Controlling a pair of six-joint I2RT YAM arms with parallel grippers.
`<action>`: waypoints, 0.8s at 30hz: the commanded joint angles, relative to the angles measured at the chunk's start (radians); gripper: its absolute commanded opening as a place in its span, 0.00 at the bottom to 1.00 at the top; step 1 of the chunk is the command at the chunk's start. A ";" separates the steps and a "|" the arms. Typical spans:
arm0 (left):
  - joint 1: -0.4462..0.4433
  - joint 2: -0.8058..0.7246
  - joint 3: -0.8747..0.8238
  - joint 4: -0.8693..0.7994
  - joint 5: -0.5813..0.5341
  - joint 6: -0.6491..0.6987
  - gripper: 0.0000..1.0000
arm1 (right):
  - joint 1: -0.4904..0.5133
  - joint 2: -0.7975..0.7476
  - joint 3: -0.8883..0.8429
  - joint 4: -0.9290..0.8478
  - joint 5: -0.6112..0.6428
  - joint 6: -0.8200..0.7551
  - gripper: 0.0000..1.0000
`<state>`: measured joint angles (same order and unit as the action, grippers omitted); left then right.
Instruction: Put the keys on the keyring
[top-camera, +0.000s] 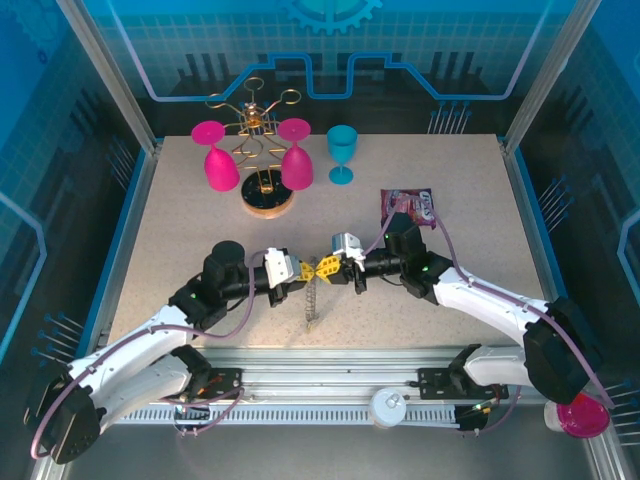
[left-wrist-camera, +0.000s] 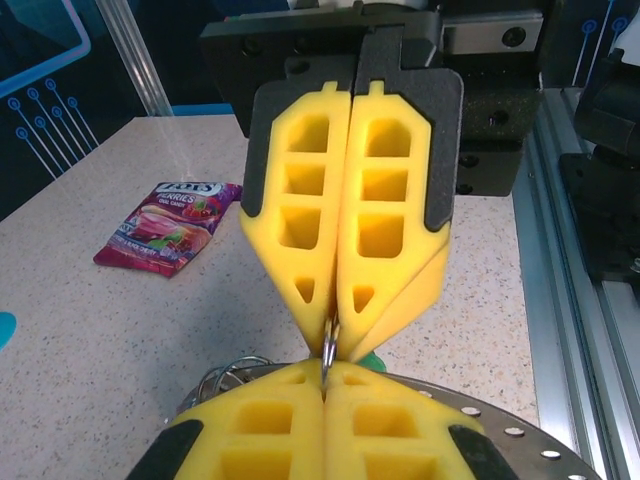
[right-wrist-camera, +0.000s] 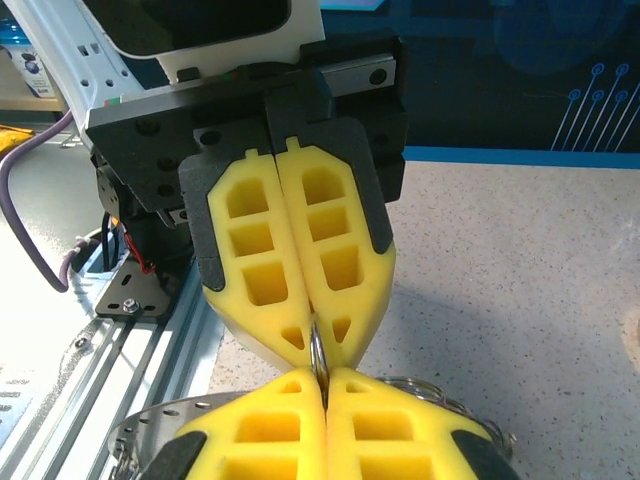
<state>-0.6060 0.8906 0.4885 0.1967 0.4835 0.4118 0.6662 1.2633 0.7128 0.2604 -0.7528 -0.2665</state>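
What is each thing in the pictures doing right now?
Dark grey coiled metal keyring: pinched between both pincer tips.
Left pincer: shut on the keyring.
Right pincer: shut on the keyring.
Two pink plastic goblets: upside down on the gold wire rack.
Teal plastic goblet: upright on the speckled table.
Purple candy packet: lying flat on the table.

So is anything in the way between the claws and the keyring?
No, nothing visible is. The left claw and right claw meet tip to tip, both shut on the thin metal rim of what looks like the keyring. The snack packet and glass rack sit far off across the table.
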 joint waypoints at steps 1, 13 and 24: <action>0.000 0.009 0.025 0.020 -0.009 -0.014 0.27 | 0.003 -0.014 0.054 -0.111 -0.001 -0.063 0.00; -0.004 0.063 0.134 -0.200 -0.048 0.112 0.09 | 0.136 0.071 0.362 -0.736 0.285 -0.407 0.00; -0.004 0.020 0.065 -0.040 0.010 0.108 0.00 | 0.023 -0.032 0.211 -0.449 0.130 -0.169 0.31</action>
<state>-0.6090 0.9443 0.5755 0.0284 0.4538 0.5224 0.7288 1.2766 0.9730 -0.3145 -0.5266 -0.5392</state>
